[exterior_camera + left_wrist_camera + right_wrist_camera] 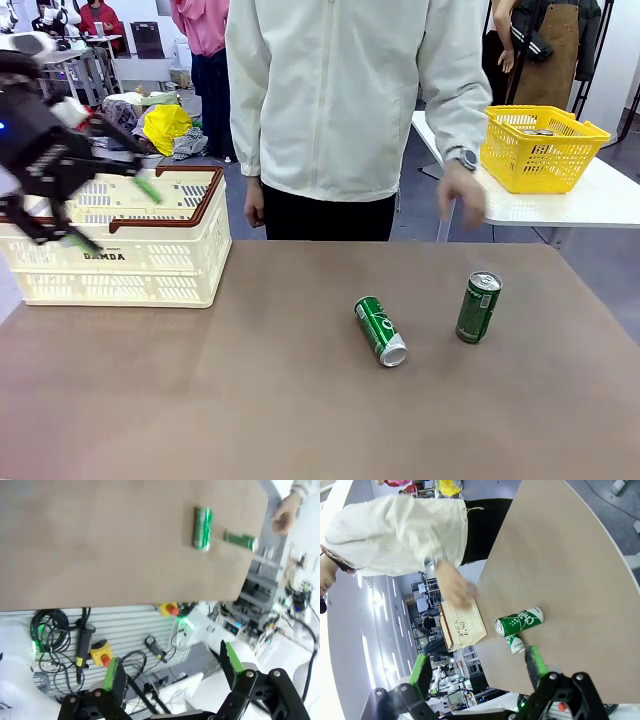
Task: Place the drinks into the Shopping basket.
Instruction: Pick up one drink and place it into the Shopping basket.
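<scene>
- The table (200, 400) is lying bare along its near edge, with no drink waiting there.
- Past the middle, a green can (381, 331) is lying on its side with its silver top turned toward the robot. A second green can (479, 308) is standing upright just to its right, apart from it.
- The left gripper (113, 213) is hanging in the air in front of the Shopping basket (150, 262). Its jaws are spread wide and are carrying nothing.
- The right gripper (477, 667) is looking down on both cans from well above the table. Its fingers are also gaping wide and are empty.
- The Shopping basket is sitting at the table's far left corner, well apart from the cans. Whether anything is resting inside it, I cannot tell.
- The person's hand (462, 200) is hovering beyond the far edge, behind the upright can, and is touching nothing.
- Judging by this, at least two drinks are waiting to be moved. Neither is being gripped, so the bulk of the work seems to be lying ahead.
- The fallen can is likely to roll when it is pinched.
</scene>
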Robot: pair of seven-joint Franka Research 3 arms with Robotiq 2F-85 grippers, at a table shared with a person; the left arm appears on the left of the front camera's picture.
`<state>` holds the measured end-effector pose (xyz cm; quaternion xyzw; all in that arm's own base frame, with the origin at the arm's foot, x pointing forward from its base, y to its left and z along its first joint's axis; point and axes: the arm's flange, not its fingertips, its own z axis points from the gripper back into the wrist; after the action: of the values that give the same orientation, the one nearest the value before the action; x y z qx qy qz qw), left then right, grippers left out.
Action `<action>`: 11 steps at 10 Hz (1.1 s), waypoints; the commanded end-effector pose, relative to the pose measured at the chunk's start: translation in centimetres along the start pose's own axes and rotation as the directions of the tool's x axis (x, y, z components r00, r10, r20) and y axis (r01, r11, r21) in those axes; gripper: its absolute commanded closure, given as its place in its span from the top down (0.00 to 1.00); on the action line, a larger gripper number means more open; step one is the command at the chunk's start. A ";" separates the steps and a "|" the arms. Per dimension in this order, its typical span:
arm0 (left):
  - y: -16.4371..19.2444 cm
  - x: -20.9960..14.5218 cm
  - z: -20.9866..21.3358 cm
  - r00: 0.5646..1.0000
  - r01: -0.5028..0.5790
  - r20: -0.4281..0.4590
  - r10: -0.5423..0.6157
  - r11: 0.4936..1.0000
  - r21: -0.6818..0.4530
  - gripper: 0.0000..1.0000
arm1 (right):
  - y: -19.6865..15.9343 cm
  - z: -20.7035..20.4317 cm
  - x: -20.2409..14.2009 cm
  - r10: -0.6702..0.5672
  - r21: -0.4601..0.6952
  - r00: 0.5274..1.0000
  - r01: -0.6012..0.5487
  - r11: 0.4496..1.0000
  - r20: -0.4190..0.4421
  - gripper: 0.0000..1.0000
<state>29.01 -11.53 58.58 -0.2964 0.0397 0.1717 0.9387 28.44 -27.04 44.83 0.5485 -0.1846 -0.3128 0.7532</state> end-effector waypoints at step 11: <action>-27.0 3.8 -39.3 0.971 0.232 -0.055 -0.233 0.860 0.455 1.00 | 0.1 0.0 0.1 0.012 0.017 1.000 -0.012 1.000 0.005 1.00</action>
<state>41.51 -52.94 38.42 -0.0728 0.0348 0.0370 0.9961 28.42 -27.04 44.85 0.5487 -0.1842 -0.3126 0.7532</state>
